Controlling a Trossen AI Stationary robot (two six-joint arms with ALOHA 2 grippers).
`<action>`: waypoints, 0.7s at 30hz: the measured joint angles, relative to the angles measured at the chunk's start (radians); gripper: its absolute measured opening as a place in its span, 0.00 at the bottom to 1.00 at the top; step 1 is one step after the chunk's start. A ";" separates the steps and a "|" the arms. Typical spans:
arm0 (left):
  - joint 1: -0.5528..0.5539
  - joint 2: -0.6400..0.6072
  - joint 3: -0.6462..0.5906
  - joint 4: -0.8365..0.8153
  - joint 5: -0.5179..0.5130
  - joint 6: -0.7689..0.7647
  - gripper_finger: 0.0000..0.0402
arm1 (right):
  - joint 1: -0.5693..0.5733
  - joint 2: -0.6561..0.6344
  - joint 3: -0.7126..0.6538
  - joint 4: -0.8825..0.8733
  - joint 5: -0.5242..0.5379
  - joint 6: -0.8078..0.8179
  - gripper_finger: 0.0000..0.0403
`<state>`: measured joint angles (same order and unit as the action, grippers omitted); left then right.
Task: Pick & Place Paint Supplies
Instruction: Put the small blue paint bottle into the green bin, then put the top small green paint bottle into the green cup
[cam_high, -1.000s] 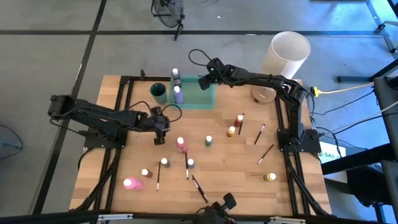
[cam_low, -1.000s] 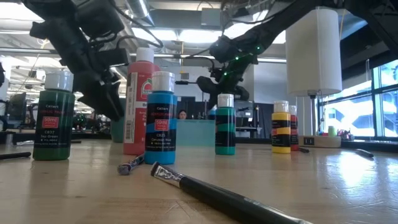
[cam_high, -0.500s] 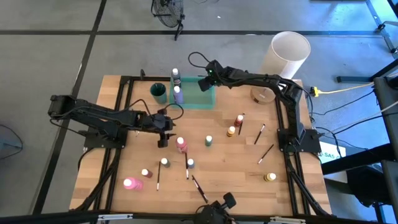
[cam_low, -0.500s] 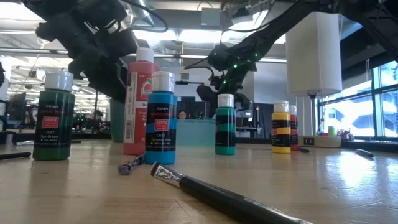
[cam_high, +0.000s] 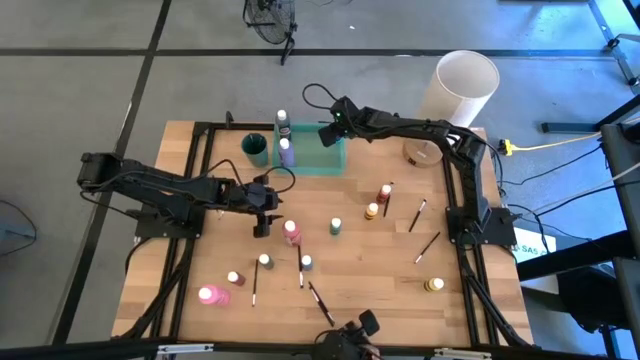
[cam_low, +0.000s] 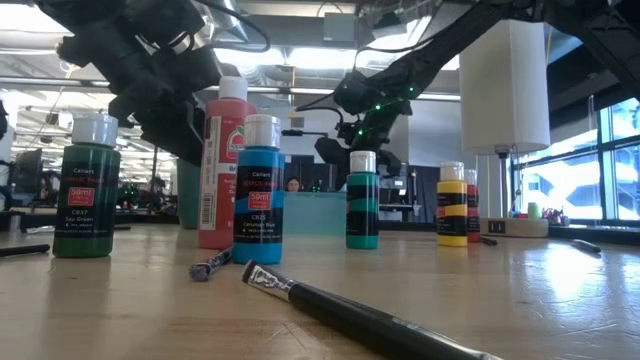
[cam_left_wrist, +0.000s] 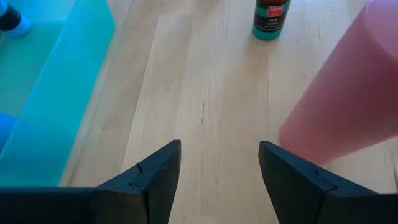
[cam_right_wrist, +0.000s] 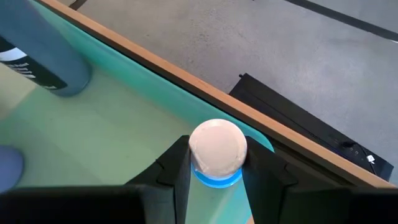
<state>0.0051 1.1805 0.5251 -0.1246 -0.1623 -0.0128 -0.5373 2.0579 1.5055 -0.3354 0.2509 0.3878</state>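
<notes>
Small white-capped paint bottles stand on their bases on the wooden table, among them a pink one (cam_high: 291, 232), a green one (cam_high: 335, 227) and a yellow one (cam_high: 372, 211). Thin dark brushes (cam_high: 320, 300) lie flat between them. My left gripper (cam_high: 262, 208) hovers open just left of the pink bottle (cam_left_wrist: 348, 93), which stands beside its right finger. My right gripper (cam_high: 330, 130) is over the far right corner of the translucent green tray (cam_high: 315, 158), shut on a blue bottle (cam_right_wrist: 217, 149). Two more bottles, dark (cam_high: 283, 122) and purple (cam_high: 287, 152), stand in the tray's left end. My right gripper pinches the blue bottle just under its white cap (cam_right_wrist: 217, 177), one finger on each side, coming from above and slanting down. The bottle stands upright inside the tray's corner. Whether its base rests on the tray floor is hidden by the cap and fingers.
The big white cylindrical lamp (cam_high: 460, 90) stands at the far right corner. A dark green cup (cam_high: 256, 147) sits left of the tray. More bottles (cam_high: 433, 285) and brushes (cam_high: 418, 215) are scattered toward the near and right edges. Black frame rails (cam_high: 465, 200) run along the table's sides.
My left gripper has moved a short way toward the table's right, closing in on the pink bottle, and stayed open. My right gripper has sunk slightly over the tray with the blue bottle.
</notes>
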 joint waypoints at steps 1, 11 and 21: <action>0.000 0.000 0.000 -0.001 0.000 0.000 0.53 | 0.000 0.000 0.000 -0.001 0.001 0.008 0.29; 0.000 0.000 0.000 -0.003 0.000 0.012 0.53 | 0.000 0.007 -0.004 -0.020 0.002 0.025 0.61; 0.000 0.000 0.000 -0.006 0.000 0.016 0.53 | 0.001 0.006 -0.004 -0.008 0.008 -0.010 0.67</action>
<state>0.0051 1.1805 0.5251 -0.1303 -0.1627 0.0032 -0.5365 2.0640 1.5017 -0.3431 0.2584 0.3775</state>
